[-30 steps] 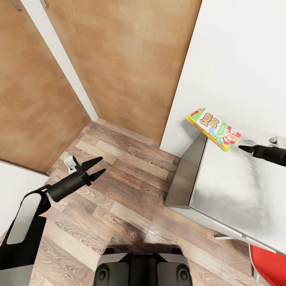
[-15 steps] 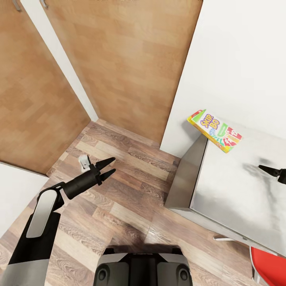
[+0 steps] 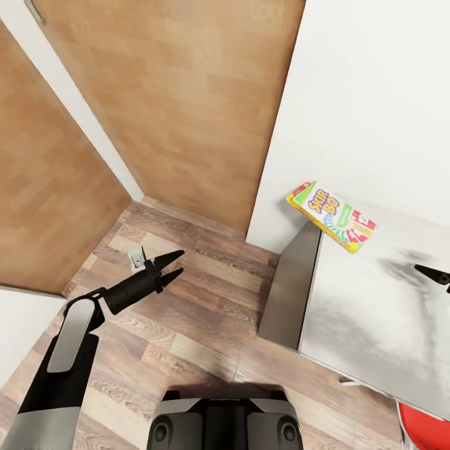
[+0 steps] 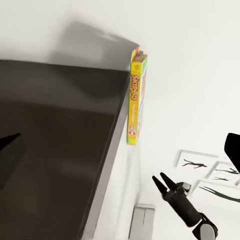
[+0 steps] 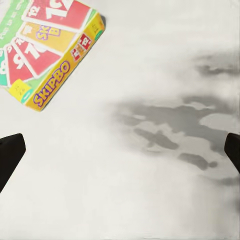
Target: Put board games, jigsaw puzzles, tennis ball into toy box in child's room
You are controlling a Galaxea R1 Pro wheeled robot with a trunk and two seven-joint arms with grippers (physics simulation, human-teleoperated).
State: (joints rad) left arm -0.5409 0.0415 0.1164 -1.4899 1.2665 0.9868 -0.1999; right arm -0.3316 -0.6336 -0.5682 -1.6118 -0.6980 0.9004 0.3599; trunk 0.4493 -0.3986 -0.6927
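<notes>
A board game, a bright Skip-Bo box, lies flat on the far corner of the white-topped table, close to the white wall. My right gripper hovers over the table top at the view's right edge, well apart from the box. In the right wrist view the right gripper is open wide with bare table between its fingers, and the board game sits off to one side. My left gripper is open and empty above the wood floor, left of the table. The left wrist view shows the board game edge-on and the right gripper.
Wooden door panels fill the back, and a white wall stands behind the table. The table's dark side faces the wood-plank floor. A red chair shows at the lower right, and my base at the bottom.
My right gripper has drawn back from beside the board game toward the view's right edge. The left arm has reached forward and right. The camera has shifted slightly.
</notes>
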